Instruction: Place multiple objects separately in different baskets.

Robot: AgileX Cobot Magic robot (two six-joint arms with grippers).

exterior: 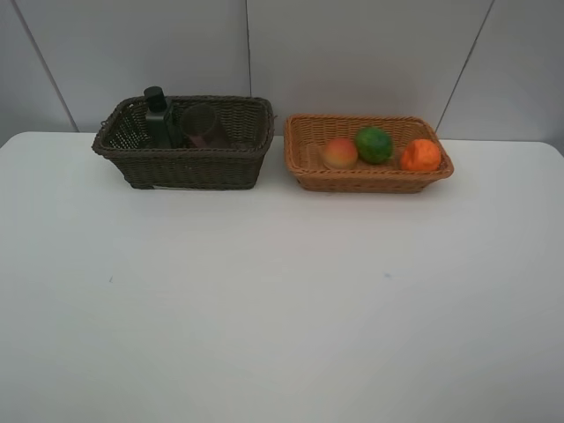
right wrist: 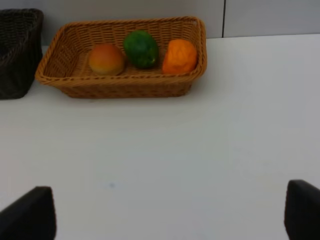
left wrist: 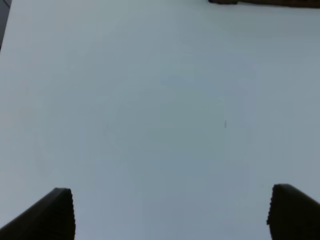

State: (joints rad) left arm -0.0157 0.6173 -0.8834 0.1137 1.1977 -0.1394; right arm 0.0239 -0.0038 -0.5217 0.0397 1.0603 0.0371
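Exterior high view: the sorting is judged complete, since nothing is seen lying on the white table (exterior: 282, 308) outside the baskets. The dark brown basket (exterior: 185, 167) stands on the left and holds the dark pump bottle (exterior: 159, 119) and the translucent pink cup (exterior: 203, 126); the small pink white-capped bottle cannot be made out. The light orange-brown basket (exterior: 370, 181) stands just beside it, apart, and holds the peach (exterior: 339, 153), the green oval fruit (exterior: 374, 144) and the orange (exterior: 421, 156) in a row.

No arm is seen in this view. In the wrist views the left gripper (left wrist: 170, 212) and the right gripper (right wrist: 170, 212) are shown with jaws spread wide and nothing between them, above bare table.

The step in hand is judged to be resting clear. It is done well if both arms are kept low and well back from the baskets, so that neither rim is nudged and no fruit is rolled out of the shallow basket.
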